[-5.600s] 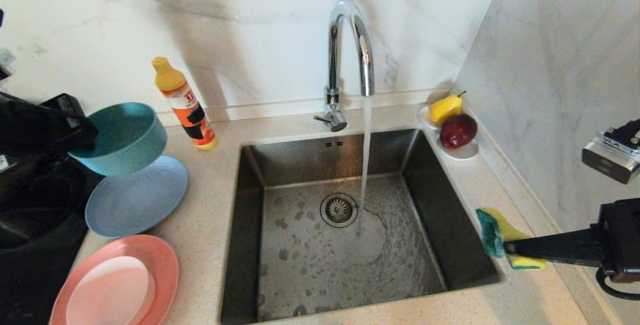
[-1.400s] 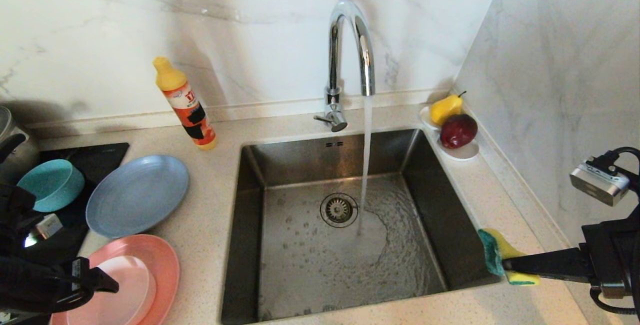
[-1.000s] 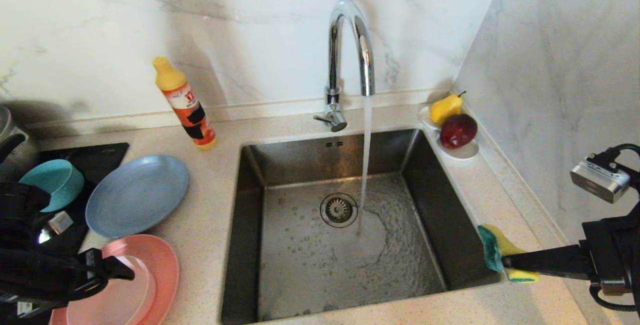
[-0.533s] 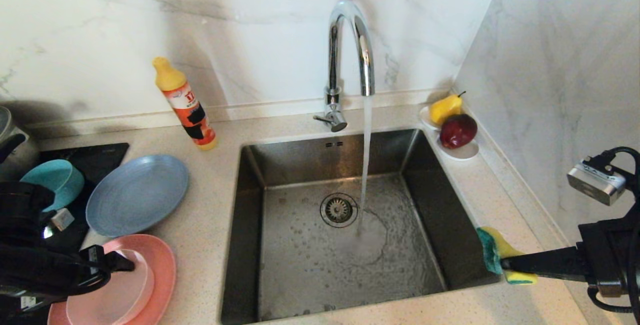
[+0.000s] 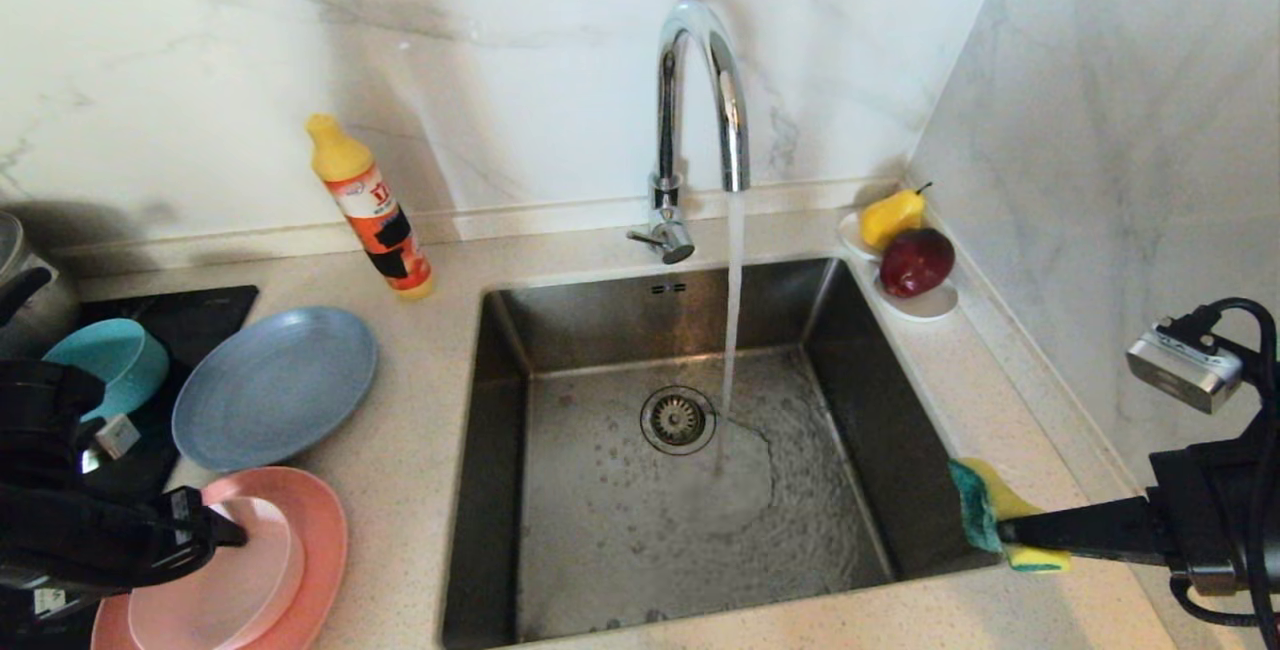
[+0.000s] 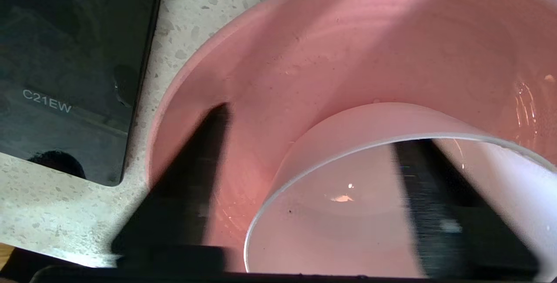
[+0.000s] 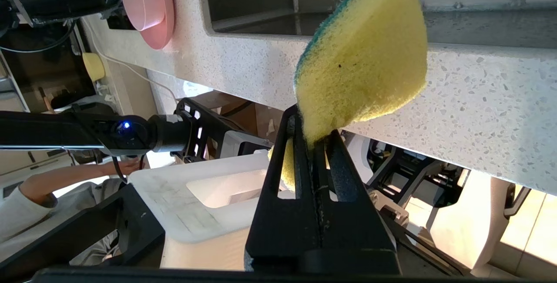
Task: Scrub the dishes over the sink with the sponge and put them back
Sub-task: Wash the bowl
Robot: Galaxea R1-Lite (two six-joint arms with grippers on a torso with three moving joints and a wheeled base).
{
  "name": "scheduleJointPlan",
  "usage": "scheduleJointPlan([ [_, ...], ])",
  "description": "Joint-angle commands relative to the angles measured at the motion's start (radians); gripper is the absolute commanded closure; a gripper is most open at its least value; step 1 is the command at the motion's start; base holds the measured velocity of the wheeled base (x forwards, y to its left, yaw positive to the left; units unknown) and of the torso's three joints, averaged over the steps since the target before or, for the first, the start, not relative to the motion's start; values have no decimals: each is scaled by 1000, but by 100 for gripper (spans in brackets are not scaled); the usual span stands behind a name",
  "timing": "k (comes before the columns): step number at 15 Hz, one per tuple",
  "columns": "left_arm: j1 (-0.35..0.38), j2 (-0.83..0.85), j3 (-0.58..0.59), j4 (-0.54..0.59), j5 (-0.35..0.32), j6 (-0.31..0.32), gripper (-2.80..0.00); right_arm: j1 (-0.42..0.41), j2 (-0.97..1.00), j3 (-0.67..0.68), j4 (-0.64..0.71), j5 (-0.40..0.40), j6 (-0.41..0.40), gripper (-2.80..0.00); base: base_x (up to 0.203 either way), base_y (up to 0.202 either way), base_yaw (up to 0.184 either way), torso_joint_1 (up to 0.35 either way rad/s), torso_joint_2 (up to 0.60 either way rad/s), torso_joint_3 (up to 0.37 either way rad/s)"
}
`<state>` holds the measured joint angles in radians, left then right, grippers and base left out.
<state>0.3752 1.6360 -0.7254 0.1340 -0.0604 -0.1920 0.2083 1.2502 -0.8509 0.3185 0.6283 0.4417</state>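
The pale pink bowl sits in the salmon plate at the counter's front left. My left gripper is open and straddles the bowl's rim, one finger outside over the plate and the other inside. Behind them lie the grey-blue plate and the teal bowl. My right gripper is shut on the yellow-and-green sponge at the front right corner of the sink.
Water runs from the chrome tap into the sink. An orange detergent bottle stands behind the plates. A white saucer with a pear and an apple sits at the back right. A black cooktop lies at the left.
My left gripper has come down over the pale pink bowl's rim, and the bowl and salmon plate have slid slightly left. The right arm with the sponge has barely moved.
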Motion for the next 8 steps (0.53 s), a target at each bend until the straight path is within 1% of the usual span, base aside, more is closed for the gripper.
scheduleJointPlan([
  [1, 20, 2, -5, -1, -1, 0, 0, 2, 3, -1, 2, 4, 3, 0, 0, 0, 0, 0, 0, 0],
  [4, 57, 7, -16, 2, -2, 14, 0, 2, 6, -2, 2, 5, 3, 0, 0, 0, 0, 0, 0, 0],
  [6, 75, 7, -16, 9, -2, 37, 0, 2, 14, -8, 2, 5, 3, 0, 0, 0, 0, 0, 0, 0],
  [8, 77, 5, -16, 12, -2, 39, 0, 2, 15, -5, 2, 5, 3, 0, 0, 0, 0, 0, 0, 0],
])
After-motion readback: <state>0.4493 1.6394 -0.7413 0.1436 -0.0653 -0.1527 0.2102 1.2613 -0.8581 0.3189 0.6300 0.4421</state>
